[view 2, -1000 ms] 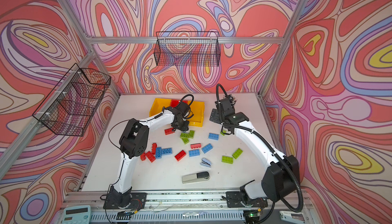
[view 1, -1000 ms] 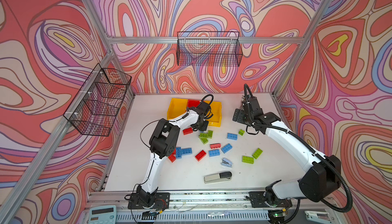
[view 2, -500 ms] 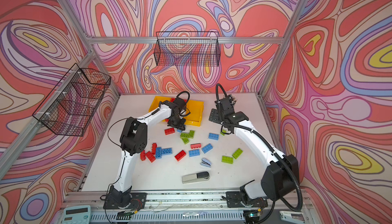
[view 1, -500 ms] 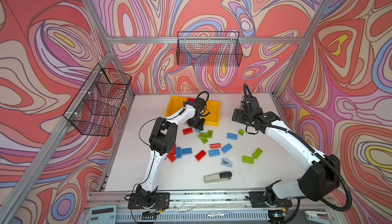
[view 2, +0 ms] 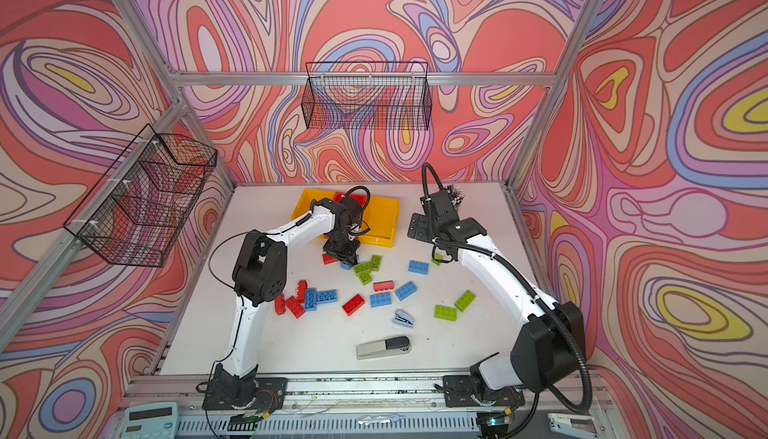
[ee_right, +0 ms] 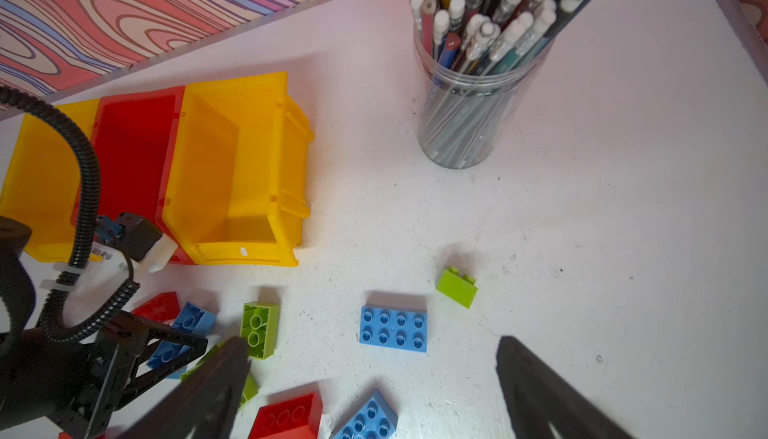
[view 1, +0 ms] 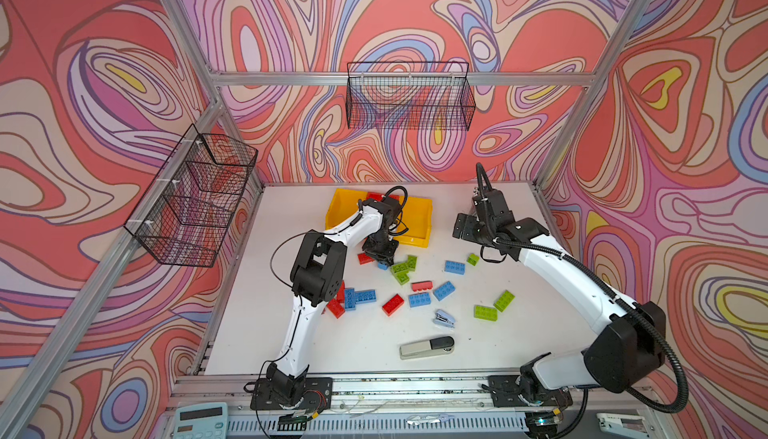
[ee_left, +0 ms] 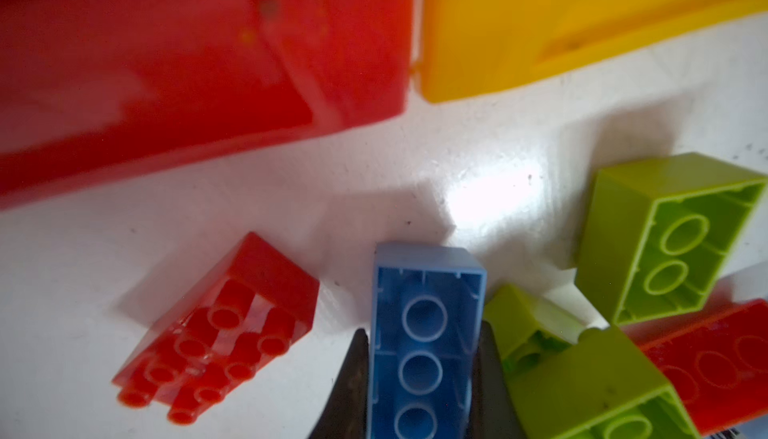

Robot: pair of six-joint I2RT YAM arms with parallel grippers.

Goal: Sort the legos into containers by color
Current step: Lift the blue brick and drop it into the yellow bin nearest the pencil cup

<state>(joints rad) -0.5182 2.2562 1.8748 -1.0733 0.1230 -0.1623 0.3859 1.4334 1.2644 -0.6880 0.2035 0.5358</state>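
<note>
So right now the left gripper [ee_left: 423,331] is down low just in front of the containers [view 1: 417,221]. Its fingers [ee_left: 353,374] are pinched on the long sides of a blue brick [ee_left: 424,358] that's flipped hollow side toward the wrist cam. In both top views that brick [view 1: 382,266] peeks out under the gripper, right down by the white table [view 1: 365,358], but I can't tell if it's touching it or just off it. The bins sit in a row at the back: yellow, a red bin [ee_right: 137,146] in the middle, then yellow. The held brick is just short of the seam between the red one and the yellow bin [ee_left: 540,21] nearer the right arm. Next to it there's a red brick [ee_left: 220,333] tipped so its studs face the camera, plus a clump of green bricks [ee_left: 673,233], a couple of them upside down. The right gripper [ee_right: 372,343] hangs over the table with its fingers spread wide, gripping nothing. It's above a second blue brick [ee_right: 394,329] lying studs up, with a small green brick [ee_right: 456,287] nearby. The rest of the legos [view 1: 419,300] are scattered across the middle of the table, red, blue and green all mixed. A small light-blue stapler [view 1: 444,318] and a longer grey-and-black stapler [view 1: 427,347] lie closer to the arm bases. A clear cup of pencils [ee_right: 469,96] stands toward the back on the right arm's side.
</note>
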